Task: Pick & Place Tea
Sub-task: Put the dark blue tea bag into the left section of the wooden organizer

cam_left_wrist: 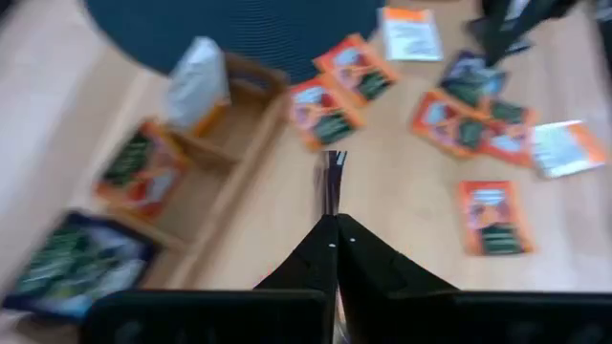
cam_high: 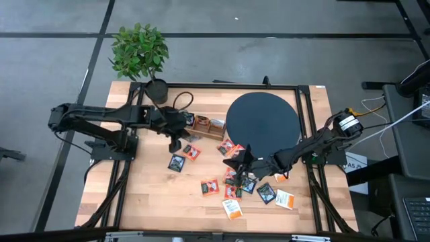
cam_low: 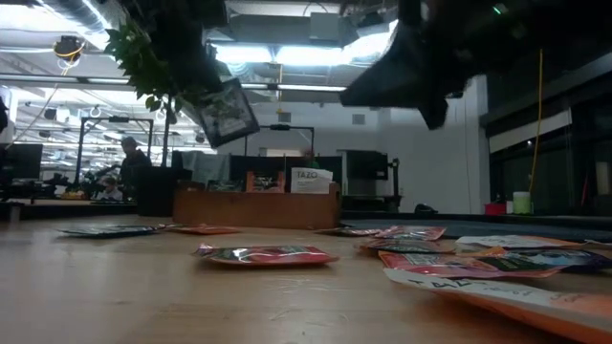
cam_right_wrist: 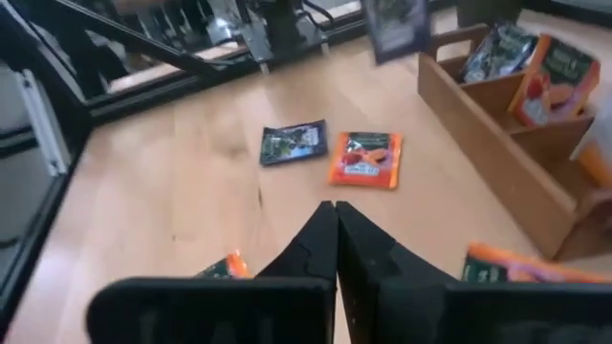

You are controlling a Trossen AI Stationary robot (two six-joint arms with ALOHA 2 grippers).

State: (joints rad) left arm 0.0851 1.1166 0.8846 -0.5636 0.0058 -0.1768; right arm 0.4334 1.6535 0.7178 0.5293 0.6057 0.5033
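1. Gripping one dark sachet [cam_low: 227,112] with my left gripper [cam_high: 176,142], I have its fingers pressed together on the packet's top edge. In the low view the sachet hangs tilted in the upper left of the frame, clear of the table.
2. From my left wrist, the same sachet shows only as a thin edge-on strip [cam_left_wrist: 331,177] sticking out just past my closed fingertips [cam_left_wrist: 335,229].
3. In the high view this gripper sits a little left of centre, just below the left end of the wooden tray [cam_high: 208,126]. A dark sachet on the table [cam_high: 177,162] and a red-orange one [cam_high: 192,152] lie just beneath it in the frame.
4. The tray already has packets in it: a white one [cam_left_wrist: 198,81], a dark-and-orange one [cam_left_wrist: 143,172] and a dark one [cam_left_wrist: 76,258], each in its own compartment.
5. My right gripper [cam_high: 245,165] is shut with nothing between its fingers. It sits right of centre in the high view, below the black disc [cam_high: 262,124], at the upper edge of the loose sachets [cam_high: 209,187] scattered across the lower middle of the table [cam_high: 141,195].
6. A potted plant [cam_high: 139,50] stands at the table's upper left corner.
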